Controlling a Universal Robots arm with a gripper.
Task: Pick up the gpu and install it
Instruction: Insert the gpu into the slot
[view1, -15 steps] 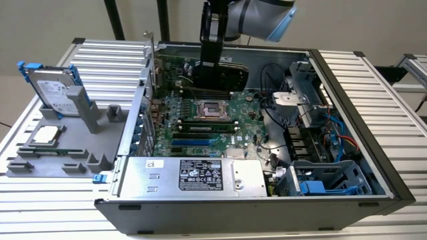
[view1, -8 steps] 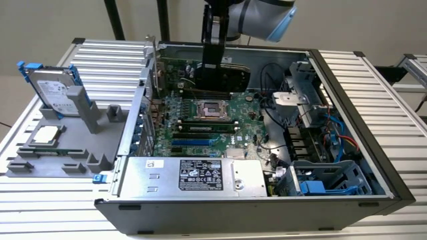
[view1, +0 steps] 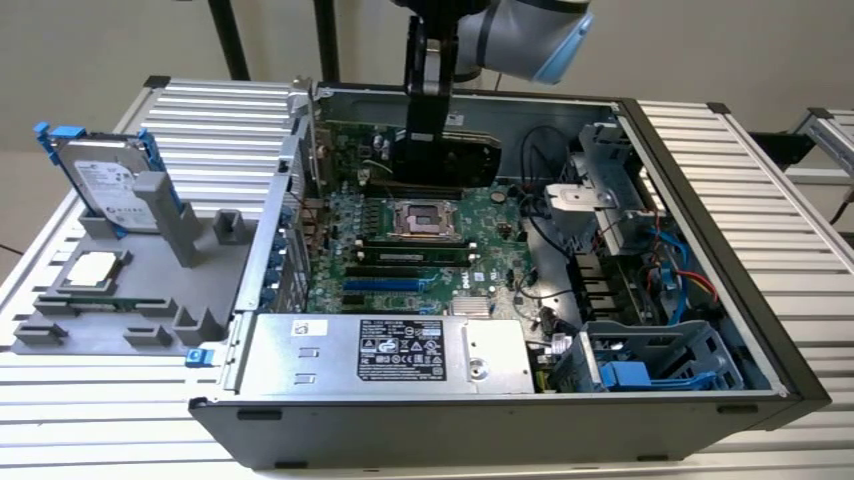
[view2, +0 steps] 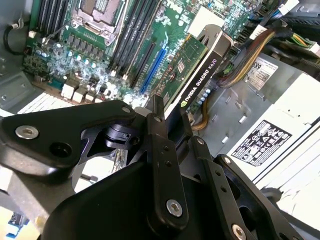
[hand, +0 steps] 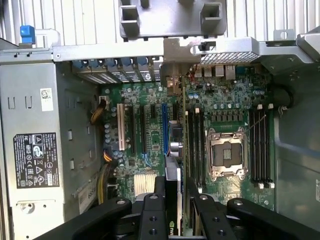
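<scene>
Exterior view: end effector (view1: 423, 125) clamped on gpu (view1: 449, 165), card upright over motherboard (view1: 414, 255) inside open case (view1: 727, 250) on table (view1: 754, 140); second wrist view: end effector (view2: 172, 112) grips gpu (view2: 192, 65) edge; first wrist view: gpu (hand: 173, 172) edge-on over motherboard (hand: 145, 130)

Exterior view looks down into the open case (view1: 467, 428) from farther off; both wrist views face its motherboard (view2: 100, 65) (hand: 230, 100) closely
</scene>
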